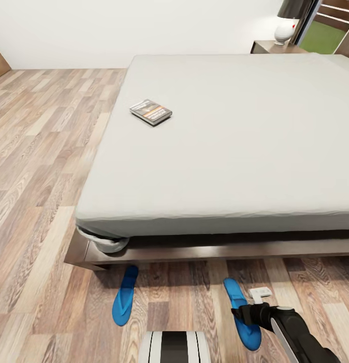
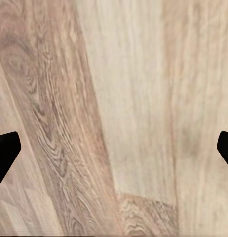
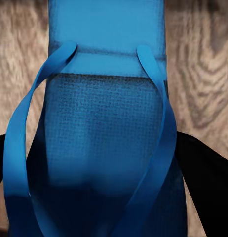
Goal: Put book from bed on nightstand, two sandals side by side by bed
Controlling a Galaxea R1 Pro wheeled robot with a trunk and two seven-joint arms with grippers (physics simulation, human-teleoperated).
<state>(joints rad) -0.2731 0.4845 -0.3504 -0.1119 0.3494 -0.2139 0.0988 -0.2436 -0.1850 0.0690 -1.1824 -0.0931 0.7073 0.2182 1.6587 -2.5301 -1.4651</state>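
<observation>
1. Our right gripper [image 1: 246, 313], a black two-fingered pincer on a grey-and-black arm, sits low over the right-hand flat bright-blue sandal [image 1: 242, 315] on the floor. In the right wrist view its black fingers [image 3: 205, 173] flank the blue sole [image 3: 106, 148], one on each side, just outside the straps. We cannot tell whether they are pressing the sandal or only bracketing it.
2. Our left gripper [image 2: 114, 148] is released: in the left wrist view its black fingertips [image 2: 4, 150] stand wide apart at the two edges, with nothing but wood-plank floor [image 2: 119, 98] between them.
3. The right sandal lies lengthwise, pointing away from the bed, just short of the frame. The small white object [image 1: 260, 292] just beside it is part of our right gripper's wrist.
4. The other bright-blue sandal [image 1: 125, 295] lies to the left, well apart from the first, its far tip close to the frame's corner.
5. The large low bed has a dark-brown wooden frame [image 1: 194, 252] under a plain light-grey mattress [image 1: 234, 151].
6. The small thin paperback book [image 1: 150, 112], greyish with an orange band, lies flat on the mattress toward its far left part.
7. At the far right corner stands a dark-brown wooden nightstand [image 1: 267, 47] bearing a white-based lamp [image 1: 285, 31] with a dark shade.
</observation>
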